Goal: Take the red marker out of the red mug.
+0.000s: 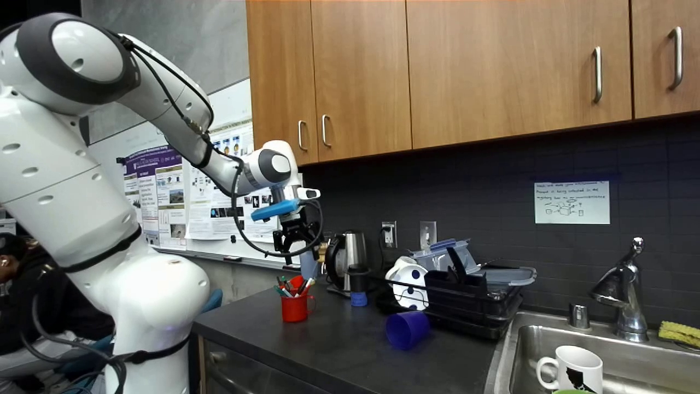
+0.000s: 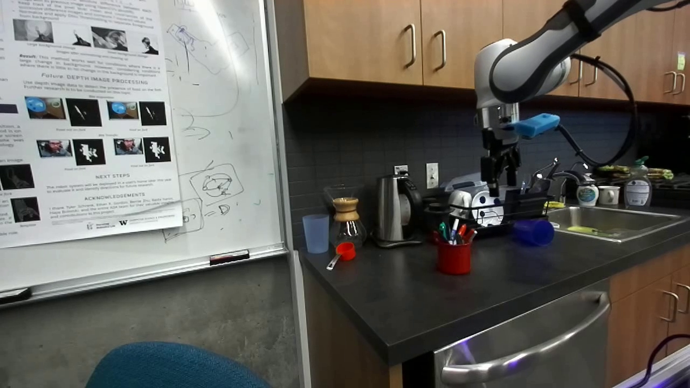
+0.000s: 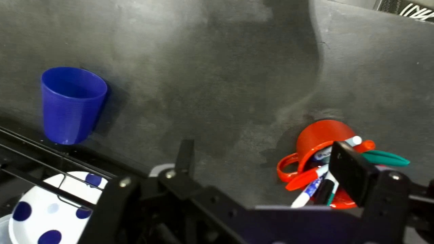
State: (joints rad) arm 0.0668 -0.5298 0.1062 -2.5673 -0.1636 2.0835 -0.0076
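Red marker (image 3: 302,180) is in the red mug (image 3: 323,132), red end poking up over the rim, crammed in with a bunch of other pens (image 3: 385,158). The hand (image 2: 502,187) hangs above the counter (image 2: 377,291), jaws spread wide, holding nothing. Blue cup (image 2: 533,233) is on its side just beside the dish rack (image 1: 465,301).

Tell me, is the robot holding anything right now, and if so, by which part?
Nothing is held. In the wrist view, the gripper is open, its fingers wide apart with nothing gripped; the markers are in the red mug.
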